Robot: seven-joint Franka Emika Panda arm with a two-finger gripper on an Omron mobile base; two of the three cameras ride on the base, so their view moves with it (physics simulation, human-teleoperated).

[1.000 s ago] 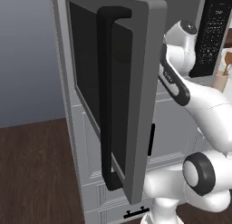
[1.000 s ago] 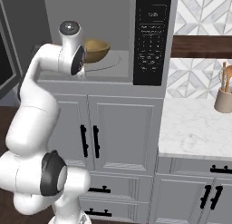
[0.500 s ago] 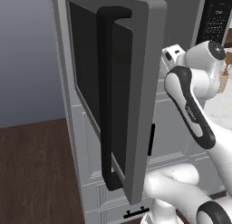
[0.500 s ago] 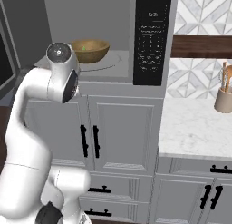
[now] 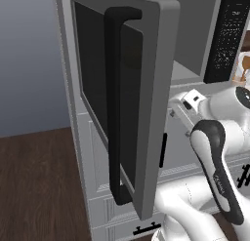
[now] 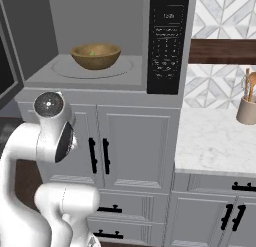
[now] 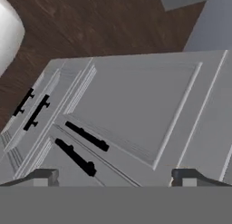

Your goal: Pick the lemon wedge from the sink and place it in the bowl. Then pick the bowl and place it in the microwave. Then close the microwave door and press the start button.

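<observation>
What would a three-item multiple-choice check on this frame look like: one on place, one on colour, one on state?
1. Where is the wide brown wooden bowl?
A. In the sink
B. Inside the microwave, on its floor
C. On the marble counter

2. What colour is the long vertical bar handle on the microwave door?
A. Black
B. Silver
C. White

3. How does the microwave door stand?
A. Shut
B. Taken off
C. Swung open

Answers:
1 B: the wide brown wooden bowl sits in the open cavity of the grey-framed microwave, left of the black button panel, with a tiny yellow-green lemon wedge inside it.
2 A: the bar handle is black against the dark glass.
3 C: the grey-framed microwave door juts out from the cabinet front, leaving the cavity exposed.

The hand faces the lower grey cabinet doors, holding nothing.
</observation>
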